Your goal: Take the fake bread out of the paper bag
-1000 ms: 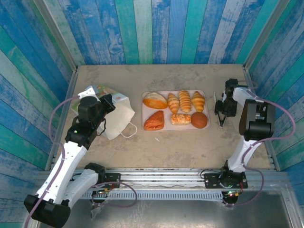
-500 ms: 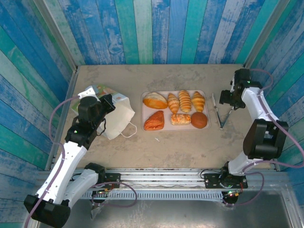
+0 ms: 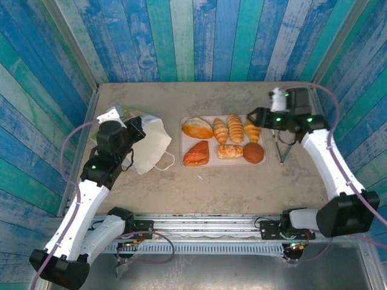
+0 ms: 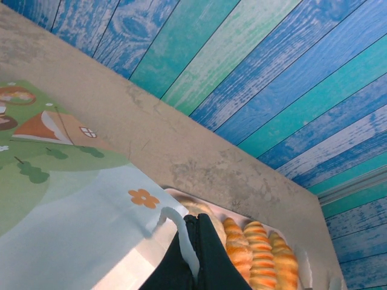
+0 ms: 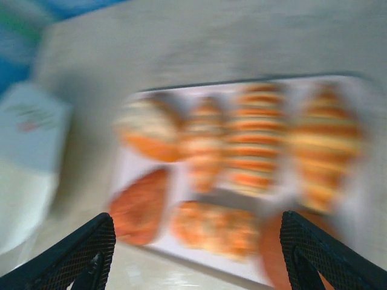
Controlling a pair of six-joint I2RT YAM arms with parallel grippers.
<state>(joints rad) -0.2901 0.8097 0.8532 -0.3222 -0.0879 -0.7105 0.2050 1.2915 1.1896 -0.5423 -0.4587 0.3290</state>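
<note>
Top external view: the right gripper (image 3: 253, 115) is swinging from the tongs (image 3: 280, 147) toward the tray (image 3: 213, 162), jaws wide and empty. The fake bread (image 3: 234, 128) is all lying there while the left gripper (image 3: 134, 132) is pinching the slack paper bag (image 3: 151, 151), so unloading is looking complete.

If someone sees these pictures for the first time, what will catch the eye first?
Seven golden fake bread pieces lie in two rows on a pale pink tray at the table's middle. To its left lies the white paper bag, a handle pinched in the shut left jaws; the right jaws hang open above the tray's right end.
</note>
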